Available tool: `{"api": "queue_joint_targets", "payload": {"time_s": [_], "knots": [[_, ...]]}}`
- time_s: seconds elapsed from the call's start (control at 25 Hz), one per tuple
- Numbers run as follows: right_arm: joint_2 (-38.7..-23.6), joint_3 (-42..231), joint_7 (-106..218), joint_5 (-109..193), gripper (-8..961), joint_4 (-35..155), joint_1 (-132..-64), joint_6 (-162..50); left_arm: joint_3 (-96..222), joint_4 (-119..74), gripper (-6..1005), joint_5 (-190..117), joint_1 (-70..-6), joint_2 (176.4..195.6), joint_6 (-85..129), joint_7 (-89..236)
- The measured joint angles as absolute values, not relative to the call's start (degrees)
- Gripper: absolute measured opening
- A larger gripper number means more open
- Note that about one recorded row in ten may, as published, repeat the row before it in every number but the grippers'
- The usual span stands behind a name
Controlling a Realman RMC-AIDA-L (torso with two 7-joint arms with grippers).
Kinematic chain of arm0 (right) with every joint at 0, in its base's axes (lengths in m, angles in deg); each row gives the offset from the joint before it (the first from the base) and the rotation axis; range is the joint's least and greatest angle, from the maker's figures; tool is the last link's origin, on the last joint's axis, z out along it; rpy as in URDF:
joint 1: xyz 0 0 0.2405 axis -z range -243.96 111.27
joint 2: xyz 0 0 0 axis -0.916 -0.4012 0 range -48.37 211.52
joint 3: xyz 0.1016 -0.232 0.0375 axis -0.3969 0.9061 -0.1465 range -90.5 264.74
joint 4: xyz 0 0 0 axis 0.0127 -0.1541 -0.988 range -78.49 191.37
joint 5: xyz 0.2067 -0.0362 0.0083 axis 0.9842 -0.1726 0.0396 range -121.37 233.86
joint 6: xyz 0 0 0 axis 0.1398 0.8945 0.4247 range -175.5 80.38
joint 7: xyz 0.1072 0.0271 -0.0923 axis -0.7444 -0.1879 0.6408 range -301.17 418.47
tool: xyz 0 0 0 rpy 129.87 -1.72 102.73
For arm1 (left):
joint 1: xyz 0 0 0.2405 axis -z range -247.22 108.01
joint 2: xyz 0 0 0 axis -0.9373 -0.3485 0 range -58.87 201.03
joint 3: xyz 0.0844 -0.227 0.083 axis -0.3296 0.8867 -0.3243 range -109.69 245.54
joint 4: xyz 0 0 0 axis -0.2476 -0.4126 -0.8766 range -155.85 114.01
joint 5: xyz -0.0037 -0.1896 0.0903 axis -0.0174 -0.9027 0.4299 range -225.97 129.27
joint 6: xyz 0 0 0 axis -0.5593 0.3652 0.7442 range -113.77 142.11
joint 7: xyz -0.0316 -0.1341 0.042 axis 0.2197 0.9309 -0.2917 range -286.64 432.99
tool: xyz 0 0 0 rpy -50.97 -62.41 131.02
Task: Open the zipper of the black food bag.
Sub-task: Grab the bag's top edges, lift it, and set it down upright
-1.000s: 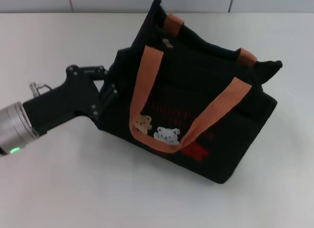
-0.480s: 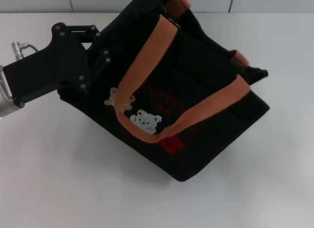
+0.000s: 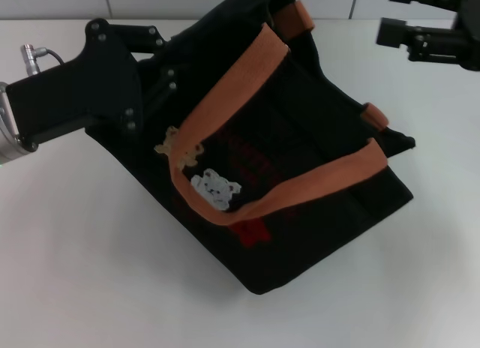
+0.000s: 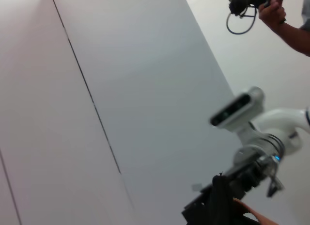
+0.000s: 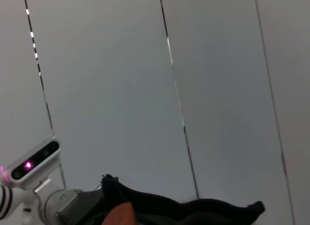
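Since the earlier frame, we note the right gripper [image 3: 390, 18] has entered beside the black food bag [image 3: 300, 183], which has shifted. The left gripper [image 3: 161, 70] presses its end; its fingers are closed on the fabric, the right gripper's are open, and the zipper is hidden.

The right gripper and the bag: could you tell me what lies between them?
Nothing: in the head view, only bare white table separates the right gripper from the bag.

Robot lab, plain white table [image 3: 90, 273], bare panelled wall [image 5: 145, 89], person filming [image 4: 286, 21]
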State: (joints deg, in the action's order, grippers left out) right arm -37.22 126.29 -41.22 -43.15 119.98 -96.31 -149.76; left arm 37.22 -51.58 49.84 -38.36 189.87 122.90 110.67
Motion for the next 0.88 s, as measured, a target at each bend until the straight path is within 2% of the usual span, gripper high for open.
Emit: {"api": "queue_joint_targets", "payload": {"time_s": [0.2,0.4,0.88], "knots": [[-37.37,131.39,-56.74,-47.32,843,129.73,-97.27,-150.06,34.45,-51.40,126,49.76,-38.62,189.85,122.64,110.18],[-37.47,134.63,-64.54,-47.73,804,133.99,-97.34,-150.55,33.28,-51.53,124,49.75,-38.69,189.83,122.42,110.13],[-37.44,138.60,-68.81,-52.33,711,137.45,-99.35,-150.26,32.04,-51.59,118,49.74,-38.36,189.88,122.29,109.74]]}}
